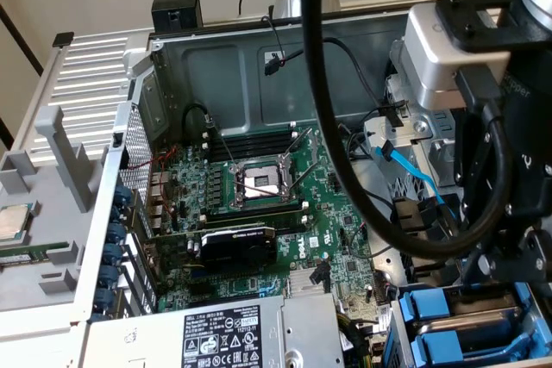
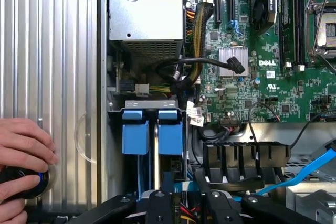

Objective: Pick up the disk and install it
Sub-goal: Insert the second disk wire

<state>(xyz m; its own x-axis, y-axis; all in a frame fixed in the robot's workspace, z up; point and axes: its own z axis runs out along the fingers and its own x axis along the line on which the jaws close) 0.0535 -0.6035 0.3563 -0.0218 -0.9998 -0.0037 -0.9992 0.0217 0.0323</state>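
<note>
Hanging over the drive bay at the case's corner, the gripper (image 2: 181, 203) is above two blue carriers (image 2: 152, 135). Between its fingers sits something blue, perhaps the disk; I cannot tell the jaws' state. A hand (image 2: 23, 166) holds a round black device beside the case.
</note>
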